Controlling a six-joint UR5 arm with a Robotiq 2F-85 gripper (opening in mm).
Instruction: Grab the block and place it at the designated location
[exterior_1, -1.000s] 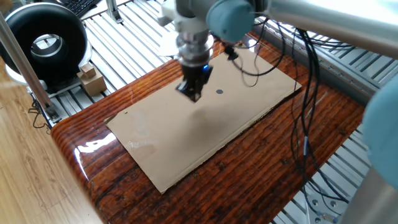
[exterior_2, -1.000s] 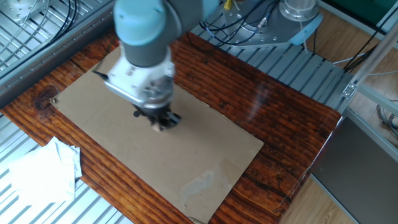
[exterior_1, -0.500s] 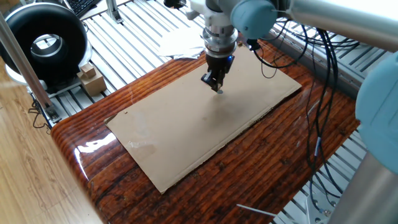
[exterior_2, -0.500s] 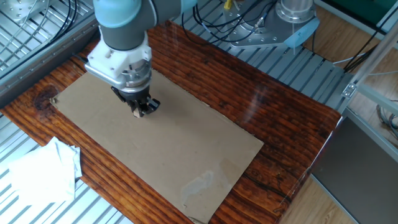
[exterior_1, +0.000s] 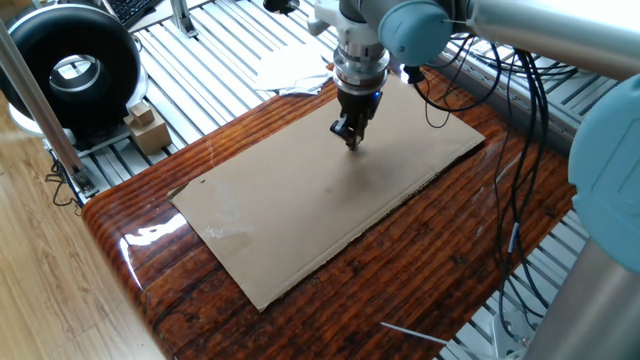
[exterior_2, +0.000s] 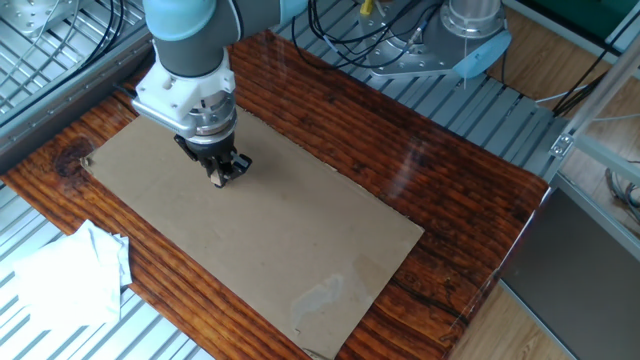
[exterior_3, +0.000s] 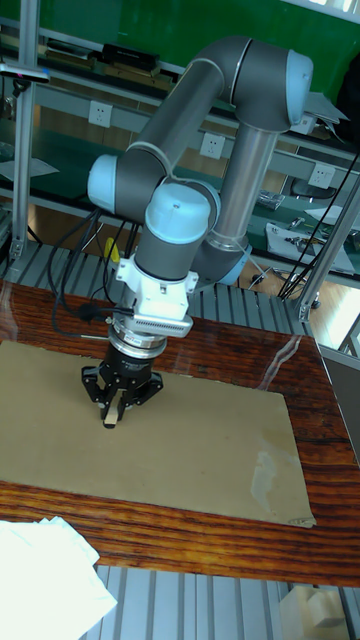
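My gripper (exterior_1: 352, 141) points straight down over the far right part of the brown cardboard sheet (exterior_1: 300, 210). Its fingers are shut on the block (exterior_3: 110, 422), a small, long pale tan piece that shows at the fingertips just above or on the sheet; I cannot tell whether it touches. In the other fixed view the block (exterior_2: 221, 183) peeks out below the gripper (exterior_2: 222, 178). The designated location is mostly hidden under the gripper; its edge shows just below the block in the tall view.
The cardboard lies on a glossy wooden table (exterior_1: 430, 250). White crumpled paper (exterior_2: 65, 275) sits by the table's edge. Cables (exterior_1: 500, 120) hang behind the arm. A black round device (exterior_1: 70, 70) and small cardboard boxes (exterior_1: 147, 127) stand off the table to the left.
The gripper carried the block across the sheet from near its middle toward the far right side. Over the last half second it shifted slightly further and lower. The dark dot is now mostly covered.
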